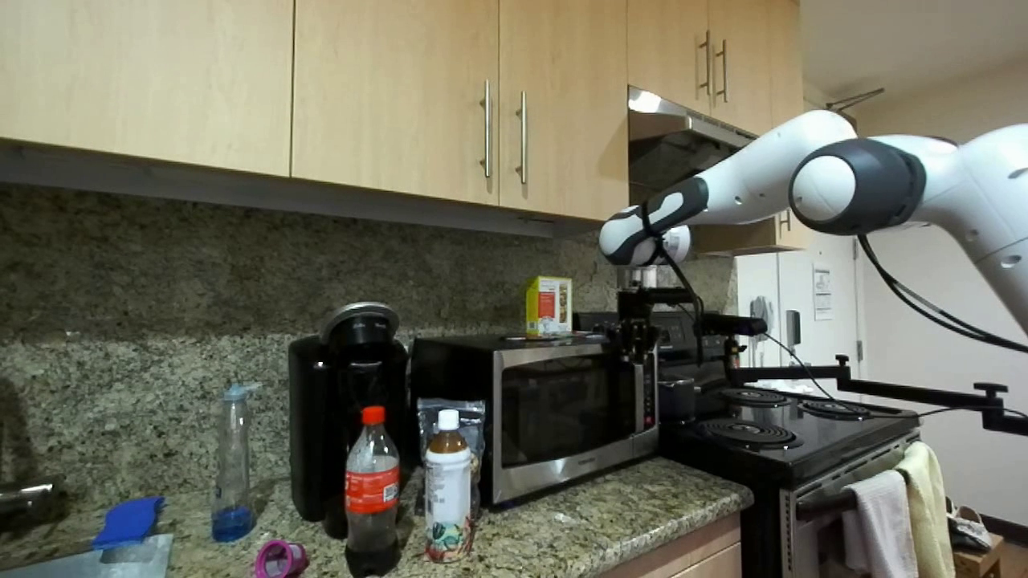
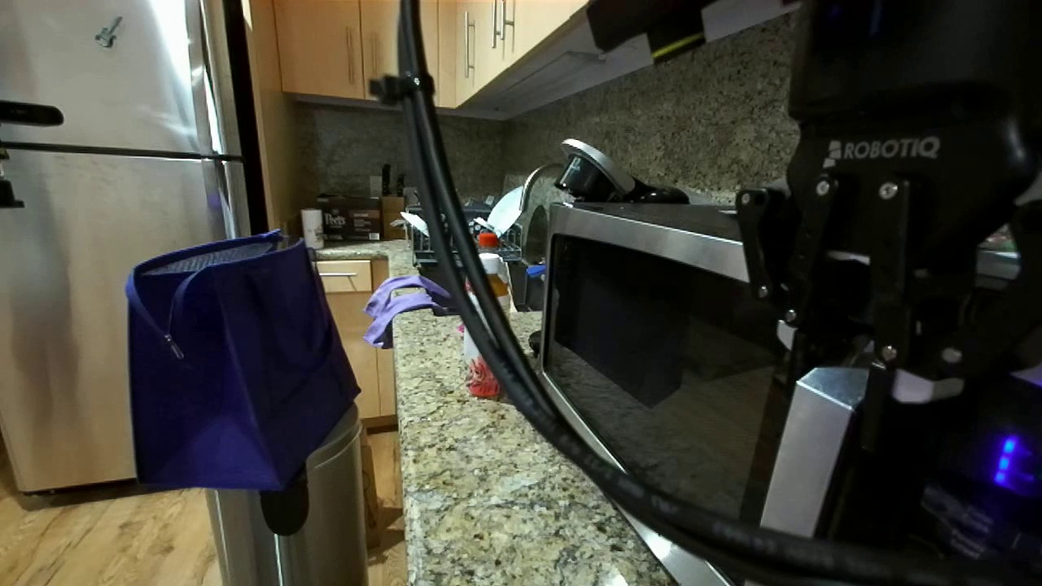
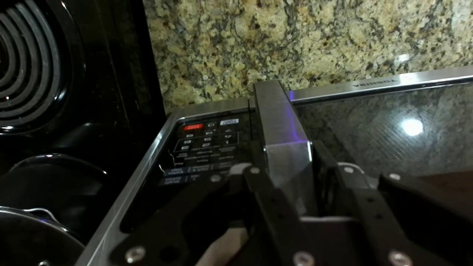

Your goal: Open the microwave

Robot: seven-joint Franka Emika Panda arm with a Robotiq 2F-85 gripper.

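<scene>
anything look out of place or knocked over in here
Two things. The blue bag seems perched on the metal bin, overhanging its edge, which looks precarious. In an exterior view, a pink cup appears tipped on its side on the counter, its mouth not facing up. No spill shows beside it.

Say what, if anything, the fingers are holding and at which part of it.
The door handle of the microwave, at its upper end: in the wrist view the fingers look closed against both its sides.
</scene>
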